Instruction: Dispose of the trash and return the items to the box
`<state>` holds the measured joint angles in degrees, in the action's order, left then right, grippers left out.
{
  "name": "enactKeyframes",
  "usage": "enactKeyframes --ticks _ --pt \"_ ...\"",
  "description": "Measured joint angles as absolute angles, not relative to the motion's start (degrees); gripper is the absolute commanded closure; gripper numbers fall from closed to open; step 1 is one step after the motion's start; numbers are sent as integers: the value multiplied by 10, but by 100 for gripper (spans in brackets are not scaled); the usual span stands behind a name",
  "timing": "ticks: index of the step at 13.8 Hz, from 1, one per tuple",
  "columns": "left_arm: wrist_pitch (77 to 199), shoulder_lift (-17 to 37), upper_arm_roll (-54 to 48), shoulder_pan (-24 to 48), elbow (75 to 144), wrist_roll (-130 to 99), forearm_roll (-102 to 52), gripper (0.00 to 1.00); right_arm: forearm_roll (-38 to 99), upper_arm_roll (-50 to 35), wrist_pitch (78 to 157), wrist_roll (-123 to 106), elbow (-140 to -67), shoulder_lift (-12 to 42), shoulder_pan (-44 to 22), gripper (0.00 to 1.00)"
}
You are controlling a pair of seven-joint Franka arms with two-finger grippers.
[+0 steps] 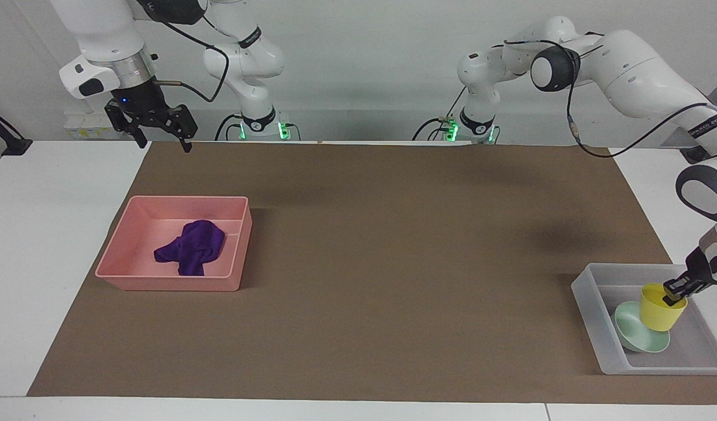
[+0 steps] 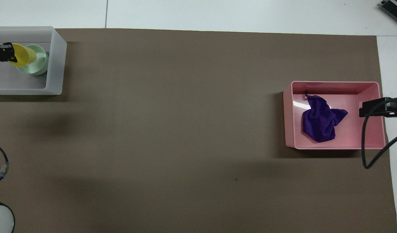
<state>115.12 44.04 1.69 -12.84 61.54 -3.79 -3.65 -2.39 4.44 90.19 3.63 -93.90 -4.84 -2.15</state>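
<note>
Brown mat covers desk. Left gripper [image 1: 674, 292] pinches yellow cup [image 1: 661, 308] rim, cup resting in green bowl [image 1: 638, 336], inside box [image 1: 592, 318] at desk corner. Right gripper [image 1: 158, 126] spread, empty, raised above pink tray; purple cloth [image 1: 192, 247] in pink tray [image 1: 124, 257].

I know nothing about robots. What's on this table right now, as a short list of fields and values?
Trash: purple cloth lying in the pink tray, toward the right arm's end of the table
Box: frosted bin, toward the left arm's end
Bowl: mint-green bowl in the bin
Cup: yellow cup in the bin, over the bowl, gripped at its rim
Left gripper: shut on the yellow cup
Right gripper: open, raised, holding nothing, waiting
Surface: brown mat
</note>
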Motion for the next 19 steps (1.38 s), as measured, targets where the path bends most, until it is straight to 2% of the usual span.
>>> enactKeyframes --ticks 1,2,3,4,7,8,11,14,16,19 --pt "1157 441 16 -127 622 -44 -37 100 -24 44 902 36 -939 -48 -22 0" --pt "1160 441 16 -126 628 -47 -37 74 -24 44 902 36 -939 -48 -21 0" --pt "1160 441 16 -125 631 -48 -36 32 -24 44 902 36 -939 -48 -21 0" --pt "1159 441 17 -125 632 -48 -36 23 -24 44 902 36 -939 -48 -20 0" --pt "1158 438 18 -125 633 -48 -36 9 -24 45 902 36 -939 -48 -19 0" --pt "1158 437 18 -125 632 -48 -36 0 -24 45 902 36 -939 -48 -19 0" --pt "1158 422 15 -120 631 -32 -35 0 -24 45 902 36 -939 -48 -19 0" --pt "1141 376 13 -102 636 23 -35 0 -24 45 903 36 -939 -48 -19 0" --pt "1129 328 11 -81 670 57 -35 0 -24 45 906 36 -940 -48 -19 0" --pt "1124 234 8 -30 764 82 -35 0 -24 44 906 36 -943 -48 -19 0"
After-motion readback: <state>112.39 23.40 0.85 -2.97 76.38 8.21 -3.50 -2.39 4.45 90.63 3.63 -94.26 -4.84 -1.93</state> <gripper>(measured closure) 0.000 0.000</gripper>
